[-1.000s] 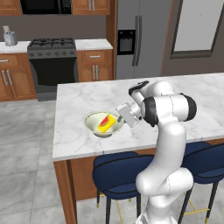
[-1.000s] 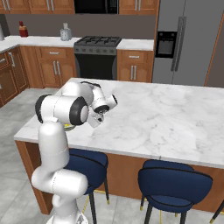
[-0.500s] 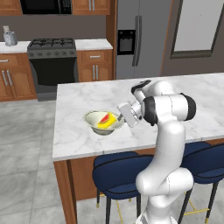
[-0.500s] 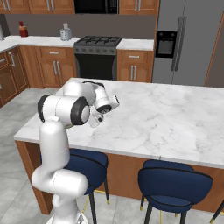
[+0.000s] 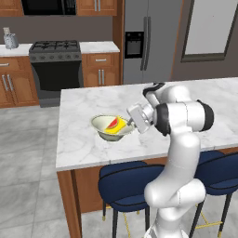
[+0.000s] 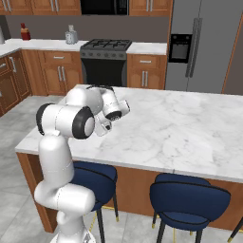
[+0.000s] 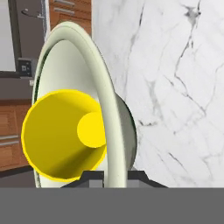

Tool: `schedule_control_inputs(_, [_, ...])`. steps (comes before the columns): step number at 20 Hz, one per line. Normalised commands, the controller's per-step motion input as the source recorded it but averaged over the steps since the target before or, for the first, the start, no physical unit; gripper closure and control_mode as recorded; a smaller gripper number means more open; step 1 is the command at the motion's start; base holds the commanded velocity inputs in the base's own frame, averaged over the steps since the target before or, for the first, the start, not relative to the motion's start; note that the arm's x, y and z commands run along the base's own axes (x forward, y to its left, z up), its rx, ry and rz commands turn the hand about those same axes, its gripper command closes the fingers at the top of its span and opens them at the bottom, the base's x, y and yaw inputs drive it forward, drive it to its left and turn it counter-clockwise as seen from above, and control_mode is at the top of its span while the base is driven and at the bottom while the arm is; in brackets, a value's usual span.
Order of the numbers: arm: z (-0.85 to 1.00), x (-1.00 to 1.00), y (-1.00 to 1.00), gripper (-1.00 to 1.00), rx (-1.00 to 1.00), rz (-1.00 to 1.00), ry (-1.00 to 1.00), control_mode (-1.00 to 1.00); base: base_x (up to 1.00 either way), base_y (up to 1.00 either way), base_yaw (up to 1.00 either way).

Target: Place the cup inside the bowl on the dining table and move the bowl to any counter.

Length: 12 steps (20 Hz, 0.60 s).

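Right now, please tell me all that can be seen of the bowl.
The bowl is wide, shallow and round, pale cream-green with a thin rim and a smooth, ceramic-like look. It appears slightly lifted and tilted over the dining table, near the table's left end in the left base view. The yellow cup lies on its side inside it, open mouth toward the hand camera. The end effector is shut on the bowl's rim, one finger on each side of the wall.
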Motion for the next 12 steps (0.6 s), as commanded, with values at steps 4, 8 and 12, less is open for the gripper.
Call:
schedule_control_inputs(4, [0.40,-0.21,0.00,1.00,0.00,0.03,-0.01,-1.00,0.00,0.00,0.00])
schedule_control_inputs(8, [0.40,-0.25,0.00,1.00,0.00,0.03,-0.01,-1.00,0.00,0.00,0.00])
schedule_control_inputs(12, [0.37,-0.31,0.00,1.00,0.00,0.02,-0.02,-1.00,0.00,0.00,0.00])
